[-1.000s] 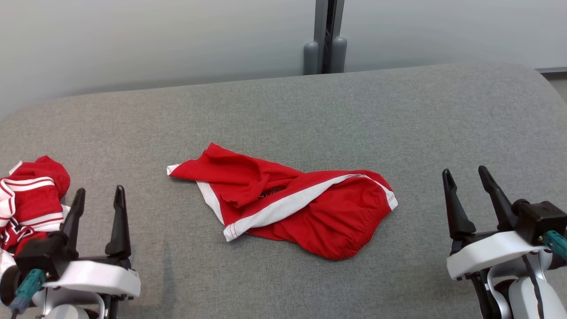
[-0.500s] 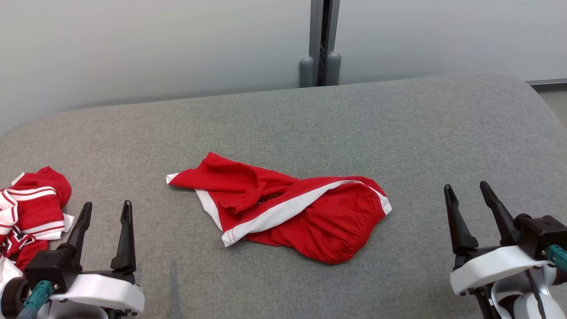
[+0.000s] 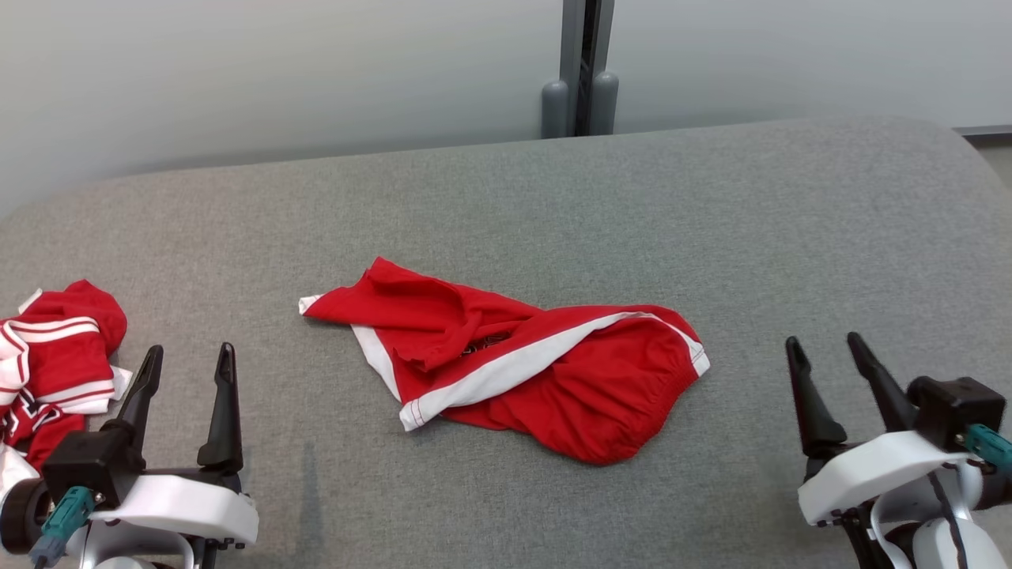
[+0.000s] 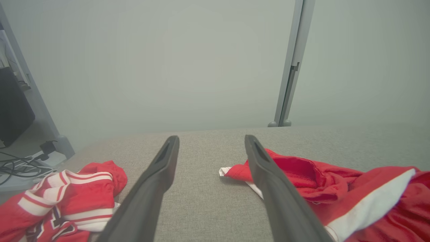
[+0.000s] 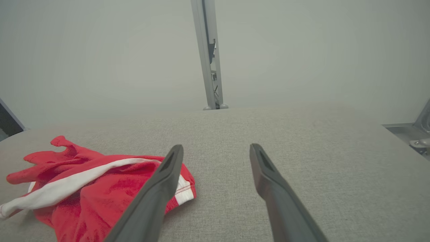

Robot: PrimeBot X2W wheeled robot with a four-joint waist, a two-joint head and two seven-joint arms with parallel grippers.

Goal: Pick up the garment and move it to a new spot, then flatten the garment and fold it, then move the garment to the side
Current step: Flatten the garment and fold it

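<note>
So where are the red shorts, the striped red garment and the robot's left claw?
red shorts (image 3: 585, 395), head view, red cloth near waistband.
striped red garment (image 3: 63, 356), head view, its crumpled middle.
left gripper (image 3: 190, 352), head view, between its fingertips.

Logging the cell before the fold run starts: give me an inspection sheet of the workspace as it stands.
Surface: grey fabric surface, carrying two garments.
Job's things: red garment with a white stripe, crumpled near the middle, not yet flattened or folded.
Clutter: striped garment, red and white, bunched at the left edge beside the left arm.
Grippers: left pincer open and empty; right pincer open and empty; both apart from the red garment.
Cables: teal plug at the left wrist, another at the right; loose floor cables beyond the left edge.
Surroundings: pale wall with a grey post behind the surface.
</note>
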